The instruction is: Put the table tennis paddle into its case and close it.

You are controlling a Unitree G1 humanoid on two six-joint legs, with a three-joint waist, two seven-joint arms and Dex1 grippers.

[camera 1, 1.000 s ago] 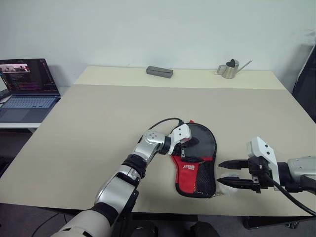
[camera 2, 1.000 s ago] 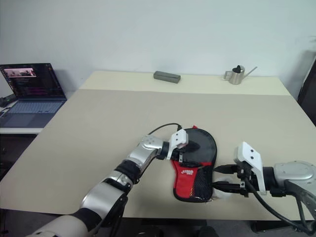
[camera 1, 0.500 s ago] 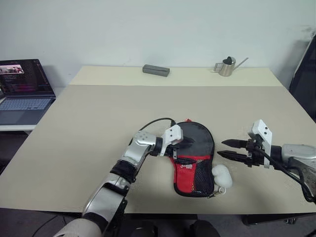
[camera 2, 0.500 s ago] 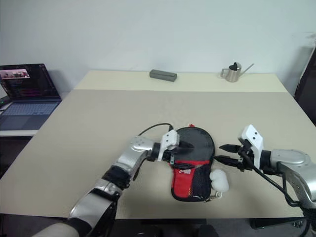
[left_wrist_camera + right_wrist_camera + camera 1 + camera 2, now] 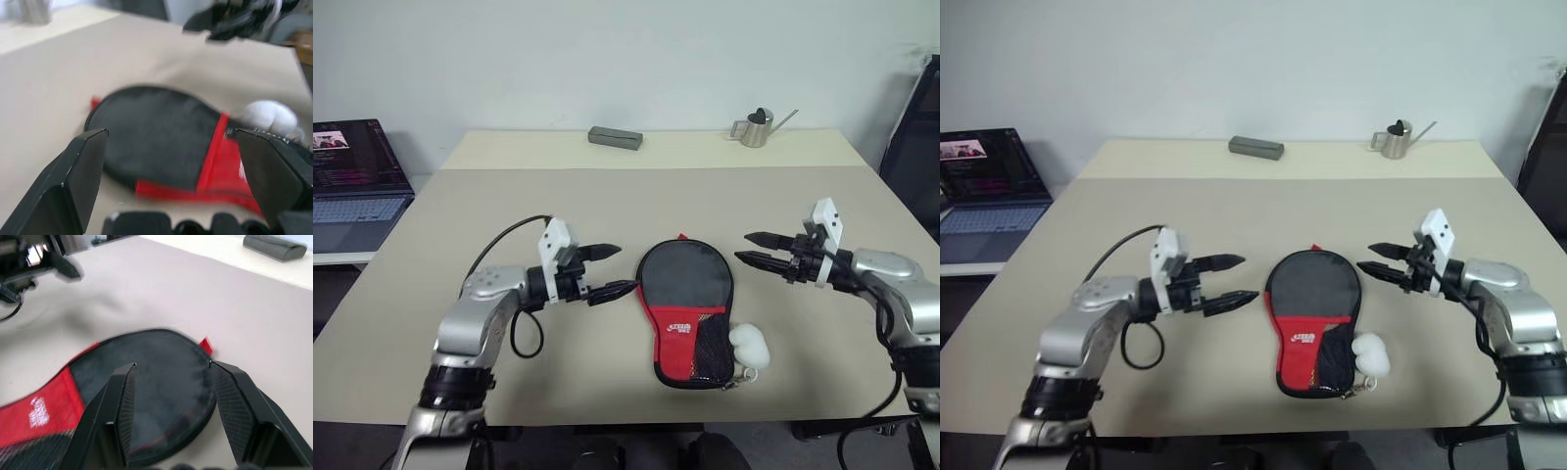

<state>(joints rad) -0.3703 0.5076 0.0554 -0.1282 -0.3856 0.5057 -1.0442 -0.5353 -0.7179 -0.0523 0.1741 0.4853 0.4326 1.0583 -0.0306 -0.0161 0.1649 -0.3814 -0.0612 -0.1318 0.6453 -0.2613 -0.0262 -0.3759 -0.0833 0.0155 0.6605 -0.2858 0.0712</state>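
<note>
The case (image 5: 685, 279) lies flat on the table near its front edge, black round part toward the far side, red-and-black mesh handle part (image 5: 1312, 343) toward me. The table tennis paddle is hidden. My left gripper (image 5: 625, 268) hovers just left of the case's round part, open, with nothing between its fingers. To the right of the round part, my right gripper (image 5: 742, 247) is also open and empty, pointing at the case. Neither touches the case. The left wrist view looks across the case (image 5: 161, 132) at the right gripper (image 5: 230, 22).
A white soft lump (image 5: 749, 343) lies against the case's handle end on the right. A grey box (image 5: 615, 138) and a small metal watering can (image 5: 754, 127) stand at the table's far edge. A laptop (image 5: 352, 166) sits on a side table at left.
My left gripper has drawn back leftward off the case's round part. The right gripper has moved from beside the handle end to beside the round part, uncovering the white lump.
</note>
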